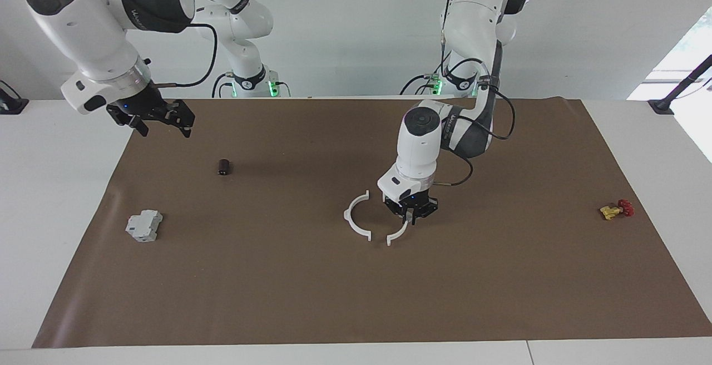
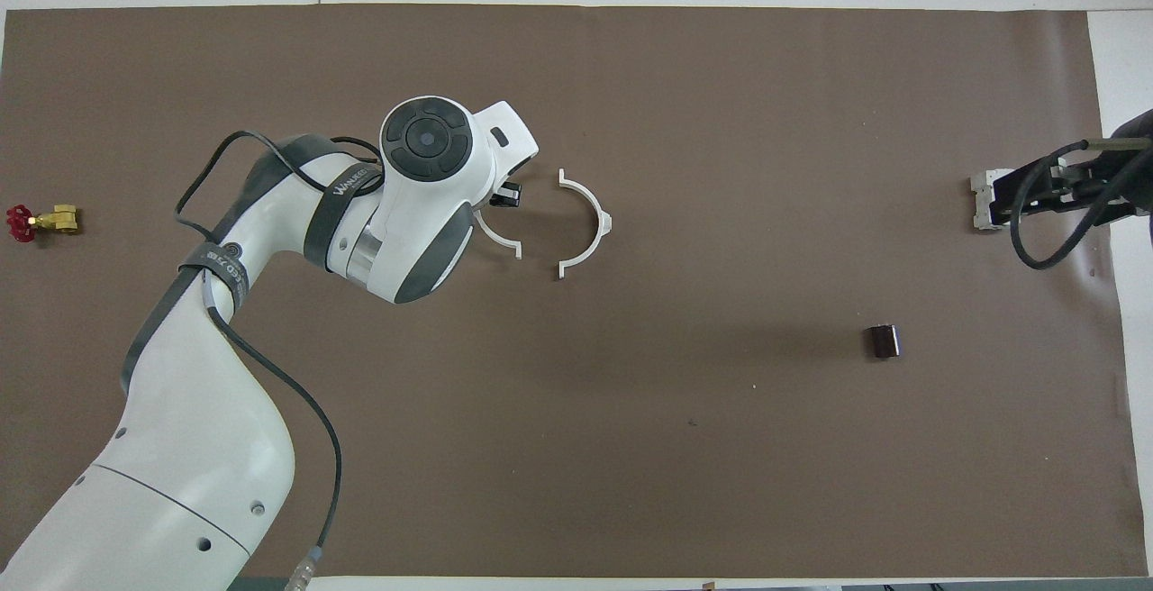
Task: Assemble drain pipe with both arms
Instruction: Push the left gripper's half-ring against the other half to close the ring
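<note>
**Two half-rings apart, left gripper down on one**

Two thin white plastic half-ring pieces lie on the brown paper mat (image 1: 356, 298), curves facing each other, ends apart, the ring not closed. Left gripper (image 1: 410, 217) is low at the mat and its fingers sit narrow around the middle of the first white half-ring (image 1: 398, 235); from the facing view it looks like a grip on that piece, though the contact itself is partly hidden by the wrist. In the overhead view only the lower arc of that piece (image 2: 501, 243) shows out from under the wrist. Just beside it, toward the right arm's end of the table, the second white half-ring (image 1: 356, 217) lies free, untouched.

Further out, right gripper (image 1: 161, 119) hangs in the air over the mat's edge at the right arm's end, fingers spread open, holding nothing. Under and around it: a small dark cylinder (image 1: 223, 167) on the mat, and a grey boxy block (image 1: 144, 225). Well away at the left arm's end sits a small brass valve with a red handle (image 1: 616, 209).
</note>
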Robot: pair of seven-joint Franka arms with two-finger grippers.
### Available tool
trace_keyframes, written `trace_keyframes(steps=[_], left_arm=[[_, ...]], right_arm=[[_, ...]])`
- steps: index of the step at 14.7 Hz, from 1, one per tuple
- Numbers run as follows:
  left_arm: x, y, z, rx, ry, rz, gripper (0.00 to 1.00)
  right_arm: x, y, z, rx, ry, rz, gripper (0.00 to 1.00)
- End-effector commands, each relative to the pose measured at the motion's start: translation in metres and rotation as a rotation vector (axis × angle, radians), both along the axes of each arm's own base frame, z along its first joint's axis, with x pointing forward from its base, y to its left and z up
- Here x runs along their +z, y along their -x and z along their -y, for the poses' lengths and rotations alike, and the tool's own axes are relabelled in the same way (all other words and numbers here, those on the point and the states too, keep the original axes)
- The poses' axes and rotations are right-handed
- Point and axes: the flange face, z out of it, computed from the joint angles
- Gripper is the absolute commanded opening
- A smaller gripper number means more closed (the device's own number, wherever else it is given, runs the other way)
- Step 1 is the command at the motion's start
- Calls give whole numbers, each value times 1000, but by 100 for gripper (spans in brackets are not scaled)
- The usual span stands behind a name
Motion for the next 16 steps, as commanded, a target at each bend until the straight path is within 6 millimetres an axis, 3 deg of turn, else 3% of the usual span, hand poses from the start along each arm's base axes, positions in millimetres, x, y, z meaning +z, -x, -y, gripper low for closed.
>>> trace_keyframes(steps=[1, 5, 16], left_arm=[[-9, 10, 10, -9, 0, 11, 0], [-19, 15, 10, -3, 20, 14, 0], [-21, 22, 18, -22, 36, 31, 0]], right_arm=[[-4, 6, 0, 2, 3, 6, 100], [-16, 19, 1, 20, -4, -20, 100], [-14, 14, 3, 39, -5, 10, 100]])
